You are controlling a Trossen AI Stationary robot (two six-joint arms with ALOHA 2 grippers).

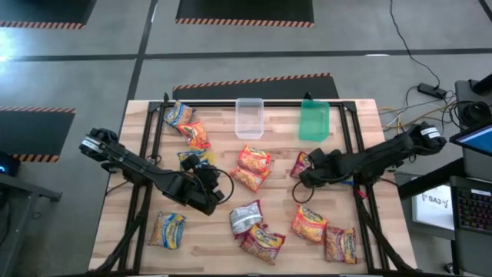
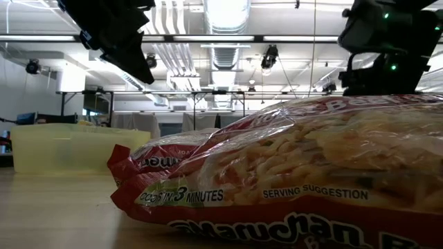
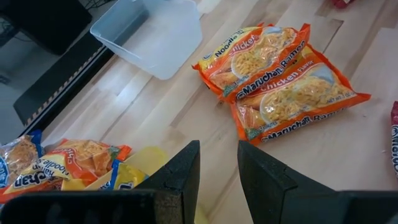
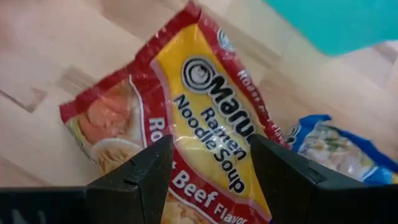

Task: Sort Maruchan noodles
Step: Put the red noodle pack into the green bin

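High view: the wooden table [image 1: 138, 154] carries ramen packets scattered across it, with a clear tub [image 1: 249, 117] and a green tub [image 1: 314, 120] standing side by side near its far edge. The left gripper [image 1: 209, 185] hangs over the left middle of the table, just beside a yellow-and-blue packet [image 1: 191, 159]. Its fingers [image 3: 180, 171] stand a narrow gap apart with nothing between them, and in the left wrist view they point toward two orange chicken packets [image 3: 283, 78] lying overlapped on the bare wood, near the clear tub. Another small pile of packets [image 3: 59, 163] shows close to that gripper, touching one another.

The right gripper [image 1: 309, 175] is over the right middle of the table, in front of the green tub. Its fingers [image 4: 140, 177] stand wide apart, one on each side of a dark red beef packet [image 4: 180, 124] that lies flat on the wood; whether they touch it cannot be told. A blue-edged packet [image 4: 336, 149] lies just beside the beef one.

Nearer the front edge lie a silvery packet [image 1: 246, 215], a red one [image 1: 264, 241] touching it, two more orange-red ones [image 1: 310, 224] to the right, and a single blue-and-yellow packet [image 1: 167, 228] on the left. Two more packets [image 1: 188, 125] rest at the far left corner.

In the low view a large red packet [image 2: 291, 180] fills the foreground.
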